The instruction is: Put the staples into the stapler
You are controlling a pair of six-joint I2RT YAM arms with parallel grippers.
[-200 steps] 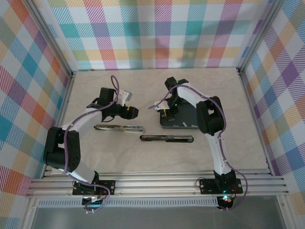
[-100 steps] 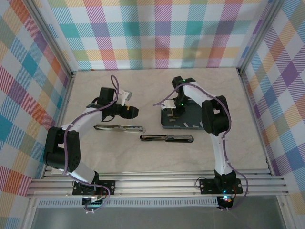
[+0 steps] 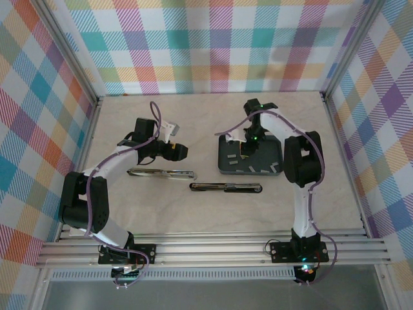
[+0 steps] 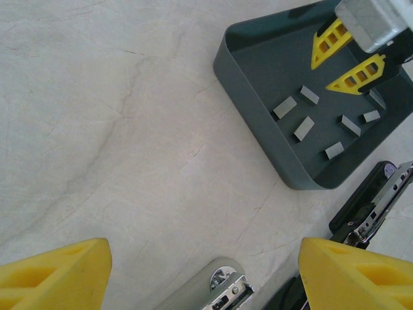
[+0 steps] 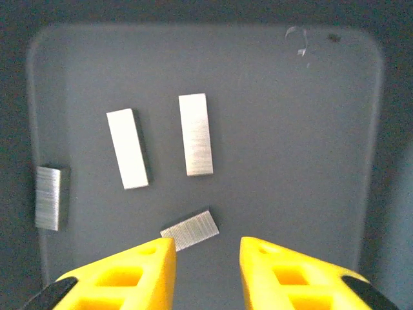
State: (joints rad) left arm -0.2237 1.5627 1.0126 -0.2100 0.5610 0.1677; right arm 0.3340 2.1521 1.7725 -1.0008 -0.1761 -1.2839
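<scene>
Staples (image 5: 195, 134) are lying scattered inside the tray (image 3: 221, 165). Right gripper (image 5: 206, 258) is pointing down into the tray, fingers slightly parted and pinching nothing, with one strip just off a fingertip. Left gripper (image 4: 205, 271) is hovering left of the tray, fingers spread wide, near two staplers (image 3: 161, 173).

tray (image 4: 253, 97) | staples (image 4: 304, 128) loose inside (scattered) | right end effector (image 4: 321, 75) parted above | black stapler (image 4: 360, 205) beside tray
</scene>
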